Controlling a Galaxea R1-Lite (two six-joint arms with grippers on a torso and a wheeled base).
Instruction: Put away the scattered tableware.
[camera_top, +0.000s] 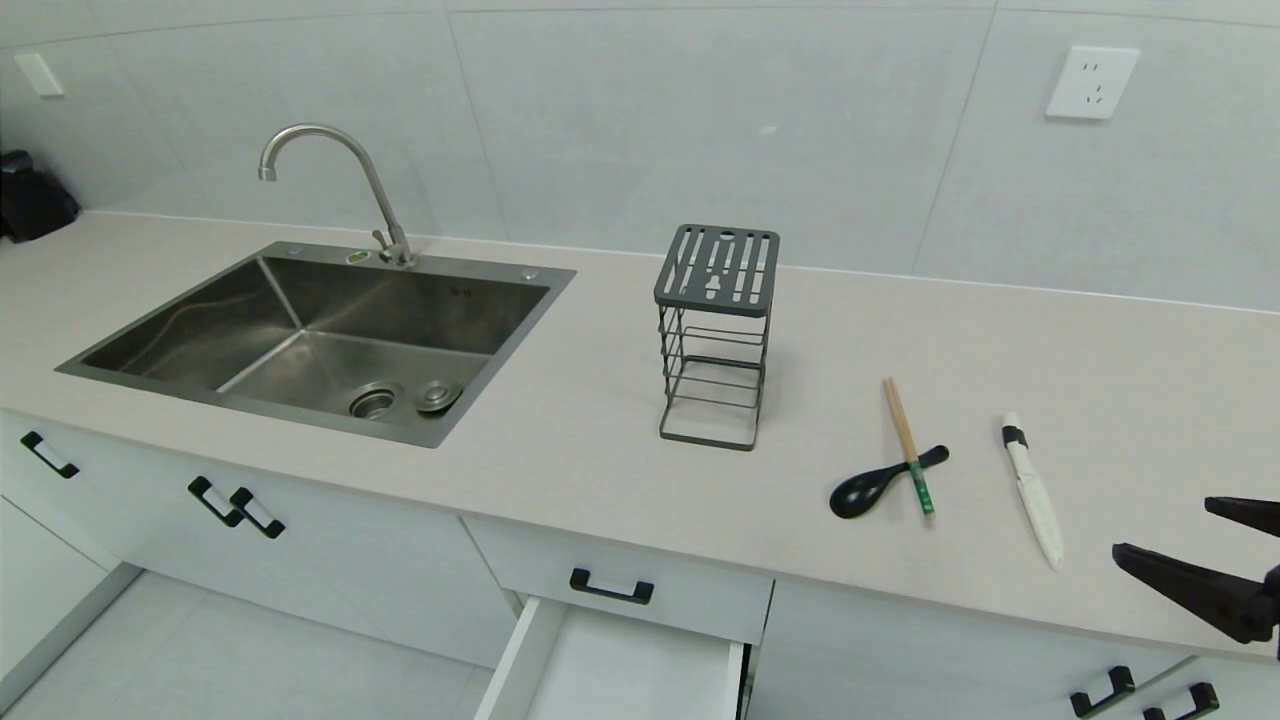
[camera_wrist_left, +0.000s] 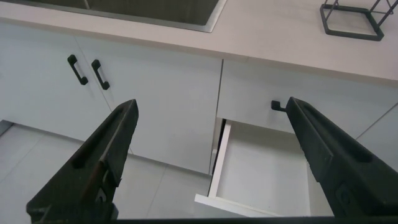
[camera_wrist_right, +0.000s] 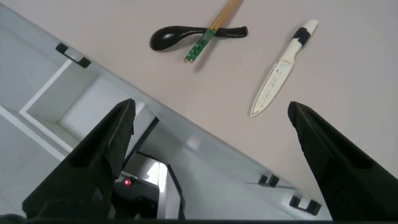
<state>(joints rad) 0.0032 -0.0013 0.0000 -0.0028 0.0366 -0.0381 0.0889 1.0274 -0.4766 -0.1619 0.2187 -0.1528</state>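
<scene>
Right gripper (camera_top: 1165, 527): fingers spread, nothing between them; hovers at the front edge of the counter (camera_top: 600, 470).
White knife (camera_top: 1032, 492): flat on the counter, nearest item to the right gripper.
Chopsticks (camera_top: 908, 445): beyond the knife from that gripper, lying across the handle of the black spoon (camera_top: 870, 487), touching it.
Rack (camera_top: 715, 335): upright, well apart from the right gripper, past the spoon.
Left gripper (camera_wrist_left: 210, 102): fingers spread, empty, below counter level; the open drawer (camera_wrist_left: 261, 174) lies just ahead of it.
</scene>
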